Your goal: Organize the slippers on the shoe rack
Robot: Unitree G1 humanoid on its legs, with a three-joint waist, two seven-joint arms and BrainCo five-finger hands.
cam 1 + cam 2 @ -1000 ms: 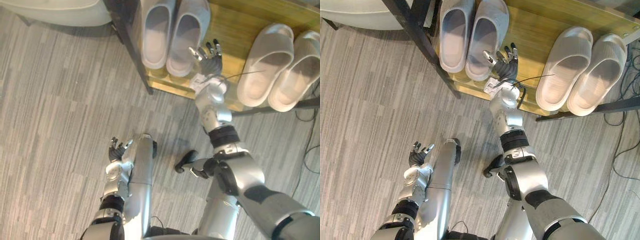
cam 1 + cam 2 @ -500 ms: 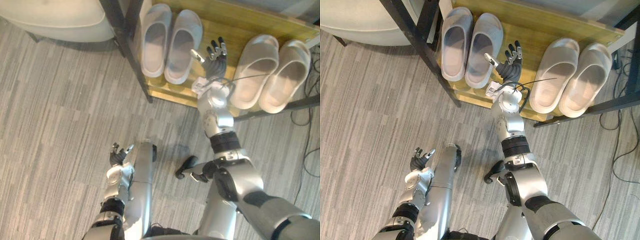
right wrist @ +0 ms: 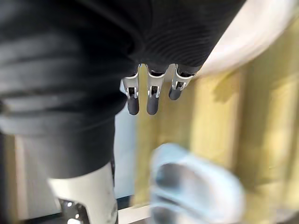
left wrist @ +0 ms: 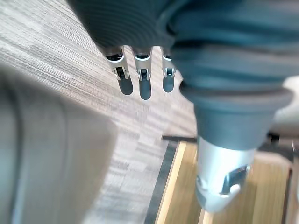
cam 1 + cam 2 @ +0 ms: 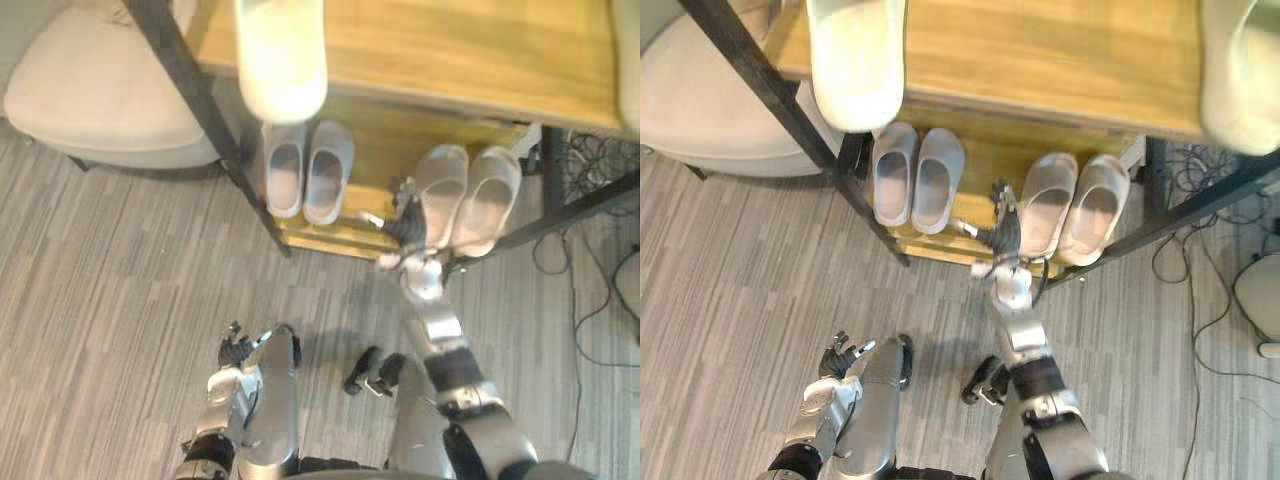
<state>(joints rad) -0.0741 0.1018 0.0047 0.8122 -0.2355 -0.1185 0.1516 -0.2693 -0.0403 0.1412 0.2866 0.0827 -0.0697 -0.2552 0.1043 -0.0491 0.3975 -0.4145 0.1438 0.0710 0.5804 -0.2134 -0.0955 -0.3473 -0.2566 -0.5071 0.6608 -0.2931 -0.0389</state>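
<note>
Two sets of fingers, both slack and empty.

1. Right fingers [image 3: 148,100]: straight, slightly spread, nothing between them and the thumb.
2. Right hand [image 5: 405,215]: raised at the front lip of the lower shelf [image 5: 385,150], in the gap between the two pairs and just beside the beige pair [image 5: 487,200]. Contact with it cannot be told. Probable reason for the placing: within reach to nudge either pair into line.
3. Left fingers [image 4: 145,86]: loosely extended, no hold.
4. Left hand [image 5: 237,350]: low over the floor [image 5: 120,280], well apart from the rack [image 5: 215,120], idle.
5. Grey pair [image 5: 328,185]: lower shelf, left part, side by side, openings up, close against the black post.
6. Beige pair: lower shelf, right part, side by side, set at a slight slant to the grey pair.
7. Upper shelf [image 5: 450,50]: one pale slipper [image 5: 282,60] at the left end, overhanging the front edge; a second slipper [image 5: 1240,80] at the far right end. Well apart from each other, so apparently not yet matched as a pair.
8. Cream seat [image 5: 90,100]: on the floor, left of the rack.

Judged status: lower shelf seems in order, mates kept together with a clear gap between pairs. Any remaining work is likely on the upper shelf.
</note>
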